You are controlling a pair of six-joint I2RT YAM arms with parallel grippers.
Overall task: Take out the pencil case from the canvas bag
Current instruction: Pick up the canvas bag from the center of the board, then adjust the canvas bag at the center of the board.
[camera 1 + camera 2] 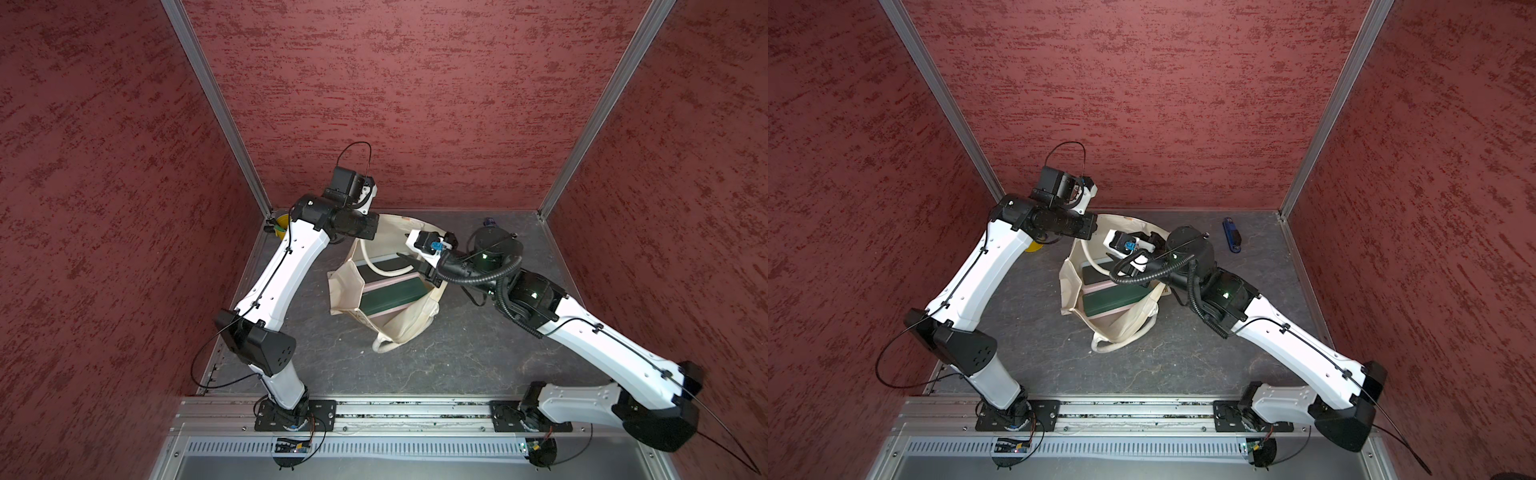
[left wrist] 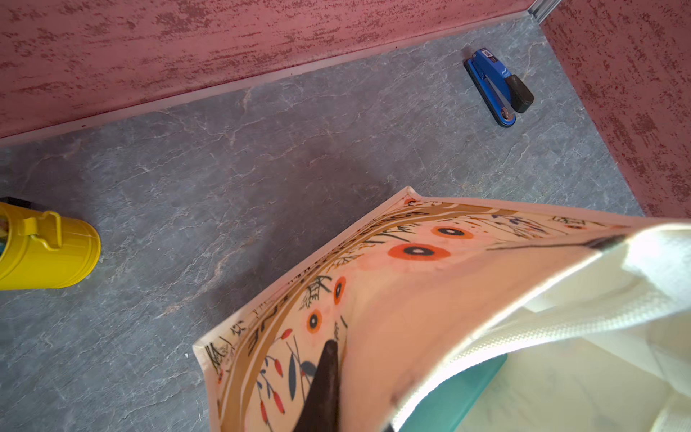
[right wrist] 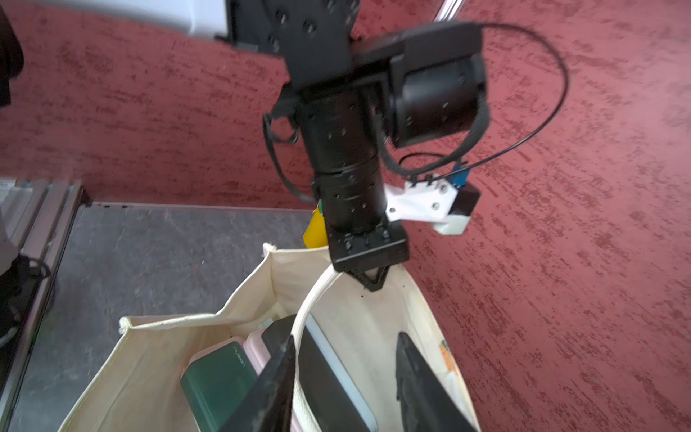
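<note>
Standing on grey marbled tabletop [image 1: 478, 353], canvas bag [image 1: 401, 328], 3 red textured walls [image 1: 395, 104]

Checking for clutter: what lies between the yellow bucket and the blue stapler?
Bare grey tabletop separates yellow bucket and blue stapler in the left wrist view; the canvas bag sits off that line.

Canvas bag [image 1: 345, 286]: cream, plain inside. The face at the left gripper [image 3: 368, 282] bore orange-and-black flowers, red berries, blue leaves and a tan lettered band. Both grippers had black fingers. Just beside a finger of the right gripper [image 3: 344, 374]: white handle [image 3: 310, 299]. Below it: pencil case [image 3: 220, 377], dark green, pink edging. Beyond the left gripper: yellow bucket [image 2: 48, 247] and blue-and-black stapler [image 2: 497, 86] on a grey veined tabletop [image 2: 224, 168]. Walls [image 1: 374, 104]: mottled red.
</note>
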